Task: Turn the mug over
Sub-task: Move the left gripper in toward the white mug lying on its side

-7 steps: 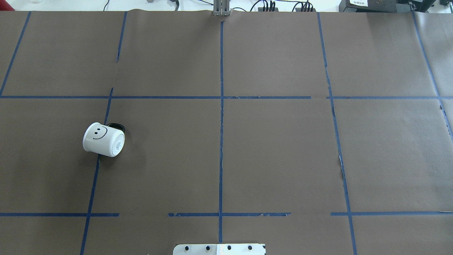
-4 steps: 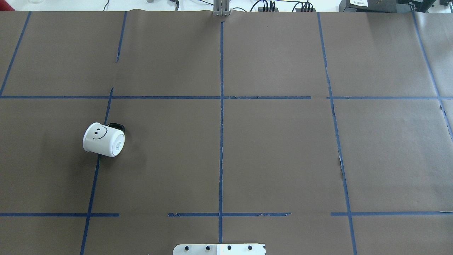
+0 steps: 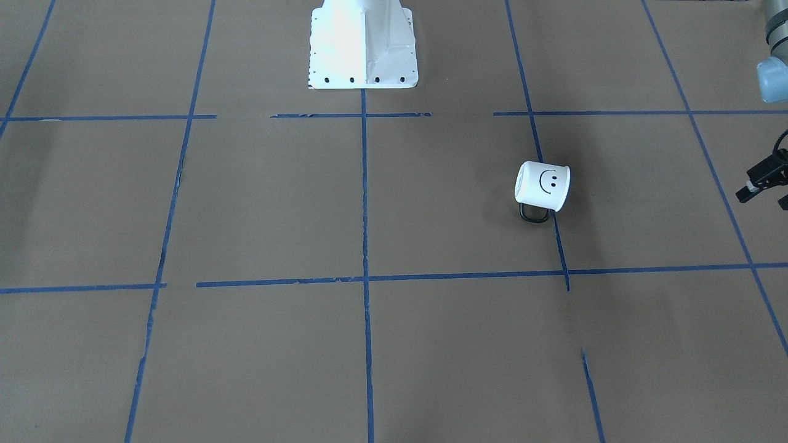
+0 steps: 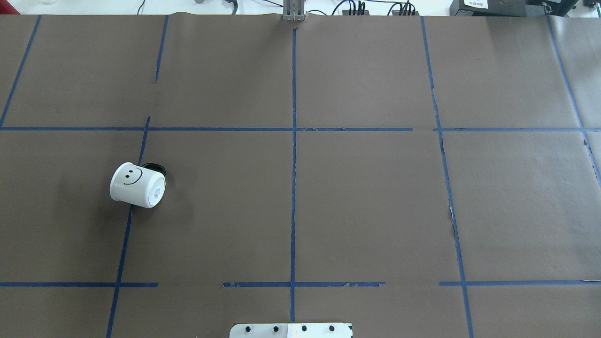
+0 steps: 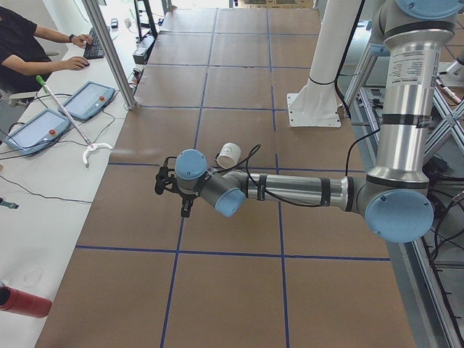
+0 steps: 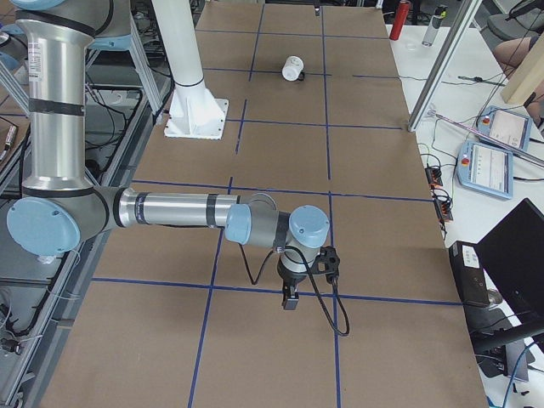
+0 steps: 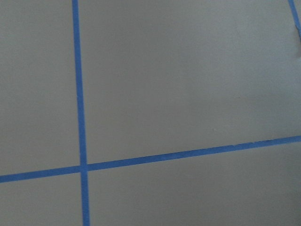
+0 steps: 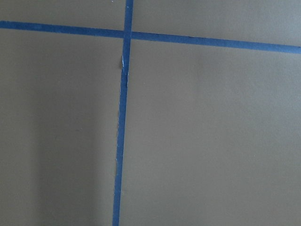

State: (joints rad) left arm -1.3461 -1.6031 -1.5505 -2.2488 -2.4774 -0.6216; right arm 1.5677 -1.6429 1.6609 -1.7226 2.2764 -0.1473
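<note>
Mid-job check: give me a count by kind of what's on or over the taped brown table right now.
mug: 1, lying on its side
robot arms: 2, the left arm and the right arm
white pedestal: 1
Total: 4

You see the mug (image 3: pixel 542 184) lying on its side on the brown tabletop (image 3: pixel 246 203), smiley face upward, black handle (image 3: pixel 534 216) toward the camera, over a blue tape line (image 3: pixel 559 243). The left arm (image 3: pixel 774 71) shows at the right edge.
</note>
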